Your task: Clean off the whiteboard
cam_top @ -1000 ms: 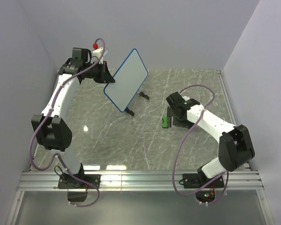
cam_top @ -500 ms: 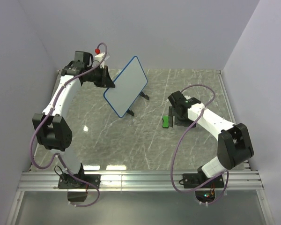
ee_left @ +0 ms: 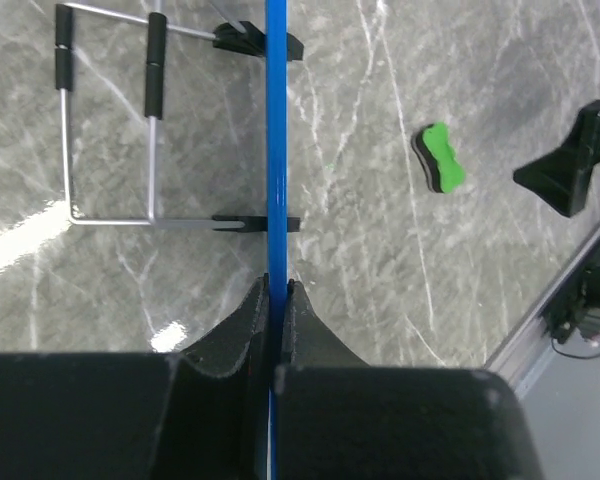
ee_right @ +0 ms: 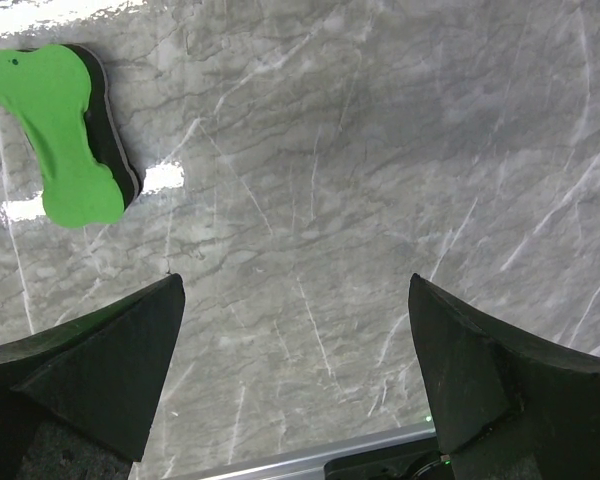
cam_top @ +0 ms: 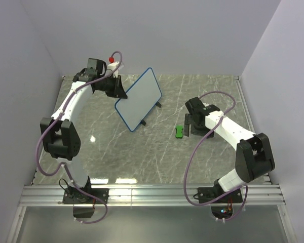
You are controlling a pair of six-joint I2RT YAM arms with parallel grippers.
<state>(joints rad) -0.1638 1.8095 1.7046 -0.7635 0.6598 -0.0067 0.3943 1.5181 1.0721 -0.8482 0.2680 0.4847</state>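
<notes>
Board point(cam_top: 138, 99) is up on edge over the far-left of the table point(cam_top: 142, 157), tilted, white face toward the right arm. Left claw point(cam_top: 119, 90) is pinched tight on its blue frame; the left wrist view shows the frame edge-on point(ee_left: 275, 150) running straight out from between the closed fingers point(ee_left: 252, 320). The wire stand point(ee_left: 110, 120) with black feet hangs off the back. Cannot tell if the feet touch the table.

Right claw point(cam_top: 192, 124) is spread wide, holding nothing, low over the table. Eraser point(cam_top: 180, 131), green and bow-shaped, lies flat just to that claw's left, between it and the board but well apart from the board. In the right wrist view the eraser point(ee_right: 65, 130) sits top-left, outside the gap between the fingers point(ee_right: 130, 340). Its long axis runs roughly across the claw's closing line, so the narrow waist should suit a pinch once the claw shifts left over it. The right arm is by far the nearer one.

Board face looks clean from above; any marks are too small to tell. No brand, label or readable writing anywhere.
</notes>
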